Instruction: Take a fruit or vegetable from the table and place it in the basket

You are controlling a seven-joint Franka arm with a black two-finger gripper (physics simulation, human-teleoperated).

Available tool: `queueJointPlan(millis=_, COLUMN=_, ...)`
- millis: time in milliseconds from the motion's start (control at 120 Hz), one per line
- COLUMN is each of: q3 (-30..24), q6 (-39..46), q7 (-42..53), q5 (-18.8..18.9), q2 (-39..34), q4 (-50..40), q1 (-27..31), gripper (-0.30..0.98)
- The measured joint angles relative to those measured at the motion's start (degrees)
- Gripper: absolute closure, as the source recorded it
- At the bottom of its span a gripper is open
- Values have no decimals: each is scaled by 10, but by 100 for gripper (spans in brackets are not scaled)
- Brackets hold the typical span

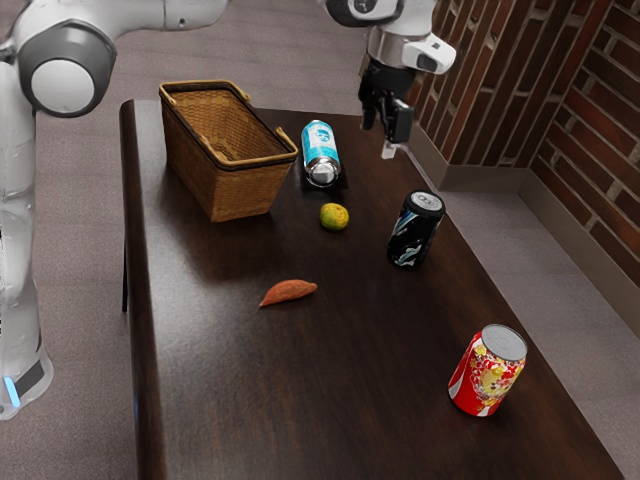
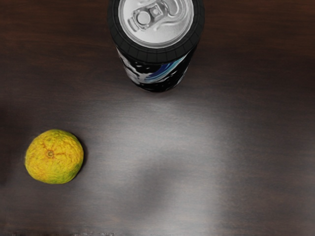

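Exterior view: one black gripper (image 1: pixel 379 140), jaws apart; one yellow-green citrus (image 1: pixel 334 217), four o'clock from wicker basket (image 1: pixel 240 192).

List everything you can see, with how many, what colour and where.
Wicker basket: one, brown, on table
Cylindrical container: one, blue and silver, beside basket
Round citrus fruit: one, yellow-green, between basket and black can
Patterned drink can: one, black, beside citrus
Tapered root vegetable: one, orange, mid-table
Floral drink can: one, red and yellow, exterior view's lower right
Wooden table: one, dark brown, centre
Brickwork: one stretch, reddish-brown, behind
Floor: one, grey, below
Robot arm: one, white, exterior view's left
Jaws: one pair, black, open, above table
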Motion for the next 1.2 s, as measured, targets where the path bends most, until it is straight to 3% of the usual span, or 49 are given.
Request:
queueJointPlan(millis=100, q3=1, q6=3, q7=1, q5=4, q2=19, q4=7, q1=37, gripper=0)
queueJointPlan(millis=333, q3=-1, q6=13, q7=23, q5=11, q2=38, q4=18, q1=30, gripper=0)
queueJointPlan(millis=567, q3=-18, q6=118, q7=94, q5=15, q2=0, q4=-127, q1=26, gripper=0)
queueJointPlan(millis=817, q3=-13, q6=196, q7=164, q5=16, q2=15, q4=-161, q1=44, gripper=0)
queueJointPlan(millis=1017, q3=-13, q6=220, q7=205, q5=17, q2=31, q4=-162, q1=89, gripper=0)
queueJointPlan(millis=1200, q3=-14, q6=238, q7=232, q5=17, q2=40, q4=-176, q1=89, gripper=0)
